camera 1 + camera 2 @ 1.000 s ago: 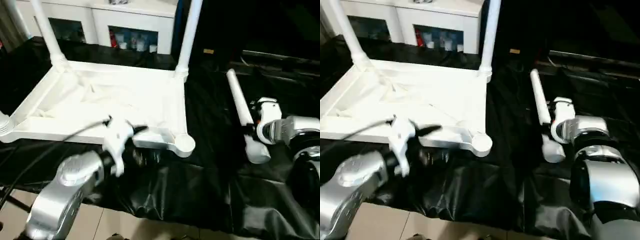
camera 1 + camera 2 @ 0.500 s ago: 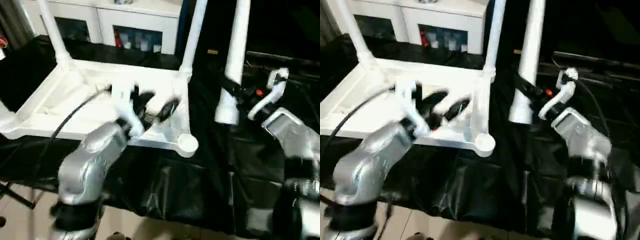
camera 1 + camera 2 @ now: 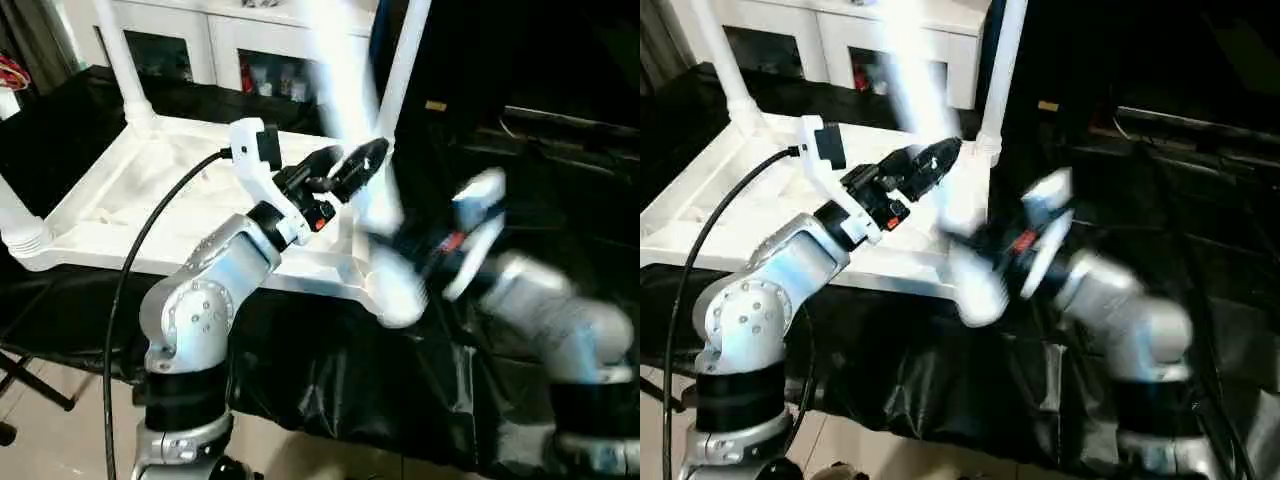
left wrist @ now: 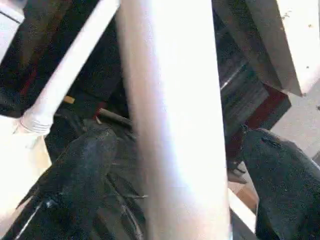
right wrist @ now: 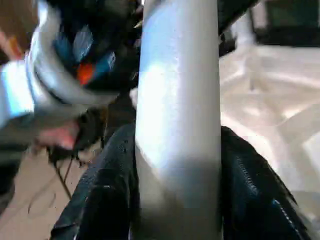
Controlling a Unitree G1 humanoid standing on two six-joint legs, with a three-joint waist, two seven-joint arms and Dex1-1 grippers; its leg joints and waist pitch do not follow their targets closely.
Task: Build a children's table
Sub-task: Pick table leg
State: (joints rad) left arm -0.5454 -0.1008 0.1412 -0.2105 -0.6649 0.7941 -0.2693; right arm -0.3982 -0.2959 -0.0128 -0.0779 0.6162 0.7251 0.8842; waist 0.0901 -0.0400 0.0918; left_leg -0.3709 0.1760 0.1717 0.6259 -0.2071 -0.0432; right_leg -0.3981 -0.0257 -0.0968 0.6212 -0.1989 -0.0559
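So the tabletop (image 3: 190, 200) sits upside down on the black sheet (image 3: 480, 330), filling the left half of the frame, with legs already standing in its corners: one at upper left (image 3: 125, 70), one at upper middle (image 3: 400, 75). The right gripper (image 5: 175, 200) is clamped on a loose leg (image 3: 355, 170), which leans through the middle of the frame, fat end low near the tabletop's near right corner. The left gripper (image 3: 350, 170) is up beside that leg, fingers (image 4: 75, 175) apart on either side, not touching as far as I can tell. White cabinet (image 3: 250, 40) along the top.
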